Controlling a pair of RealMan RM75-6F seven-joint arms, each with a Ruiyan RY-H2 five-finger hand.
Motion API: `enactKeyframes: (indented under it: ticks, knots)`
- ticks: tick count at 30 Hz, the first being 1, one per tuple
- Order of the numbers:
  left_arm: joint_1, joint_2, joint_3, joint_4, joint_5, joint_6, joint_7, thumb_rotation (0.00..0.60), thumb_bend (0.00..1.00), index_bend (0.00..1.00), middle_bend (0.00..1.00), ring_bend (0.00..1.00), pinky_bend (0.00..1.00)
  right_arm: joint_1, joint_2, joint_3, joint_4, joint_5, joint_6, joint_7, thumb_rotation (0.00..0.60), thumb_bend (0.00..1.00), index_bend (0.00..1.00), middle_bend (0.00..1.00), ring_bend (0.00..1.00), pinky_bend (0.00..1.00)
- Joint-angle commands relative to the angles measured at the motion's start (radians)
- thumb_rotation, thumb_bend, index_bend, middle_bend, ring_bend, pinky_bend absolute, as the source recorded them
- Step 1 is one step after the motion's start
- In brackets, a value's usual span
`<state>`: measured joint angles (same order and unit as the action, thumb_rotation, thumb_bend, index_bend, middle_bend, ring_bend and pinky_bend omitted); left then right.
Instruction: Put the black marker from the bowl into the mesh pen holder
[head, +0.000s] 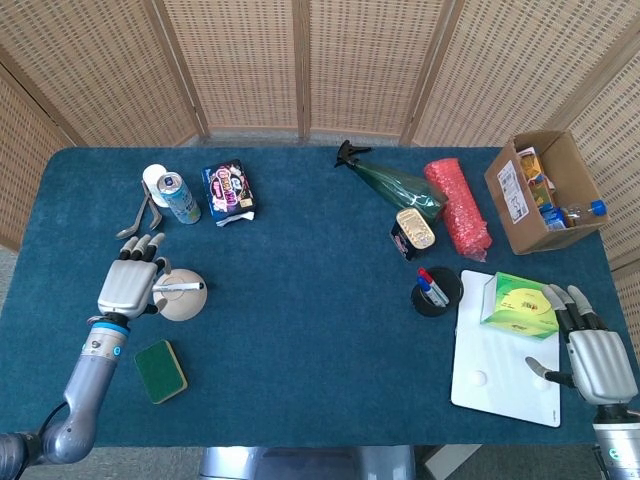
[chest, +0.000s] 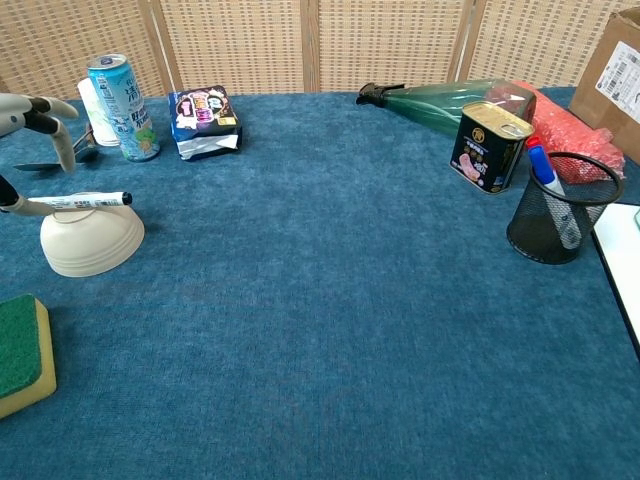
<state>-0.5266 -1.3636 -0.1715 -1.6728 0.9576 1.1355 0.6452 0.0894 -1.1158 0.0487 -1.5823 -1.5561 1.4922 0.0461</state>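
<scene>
Head view shows the bowl (head: 180, 300) standing upside down on the blue table (head: 310, 340), and the black marker (head: 178, 287) lies across its top. The left hand (head: 128, 285) is at the left side of the bowl, over the dark end of the marker; its fingers are stretched and a little apart, and the frames do not show if it already grips the marker. In the chest view one finger (chest: 55, 135) hangs above the marker (chest: 75, 201) and a dark tip touches its left end, but most of the hand is cut off by the frame edge. Behind the bowl are a drink can (head: 178, 197), a spoon (head: 132, 222) and a snack packet (head: 229, 189); in front of the bowl lies a green sponge (head: 161, 371). Far to the right of the bowl stands the mesh pen holder (head: 436, 292) with a blue and a red pen in it. A small tin (head: 414, 233), a green spray bottle (head: 392, 183) and a red roll (head: 457, 207) are just behind the holder, and a white board (head: 505, 375) with a green box (head: 521, 305) is beside it. The right hand (head: 598, 360) rests at the far right over the board edge, fingers straight and apart, holding nothing. A cardboard box (head: 545, 190) is at the far right corner.
</scene>
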Motion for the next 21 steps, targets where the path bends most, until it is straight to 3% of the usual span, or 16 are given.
enactKeyframes:
  ticks: [1, 21]
  knots:
    - [-0.008, -0.012, -0.001, 0.007, -0.011, 0.001, 0.000, 0.600, 0.27, 0.41, 0.00, 0.00, 0.02, 0.000, 0.001, 0.000, 0.000, 0.001, 0.000, 0.002, 0.600, 0.00, 0.00, 0.00, 0.00, 0.31]
    - [-0.074, -0.082, -0.011, 0.051, -0.107, 0.008, 0.049, 0.600, 0.27, 0.42, 0.00, 0.00, 0.02, 0.002, 0.003, 0.002, 0.007, 0.011, -0.010, 0.020, 0.600, 0.00, 0.00, 0.00, 0.00, 0.31]
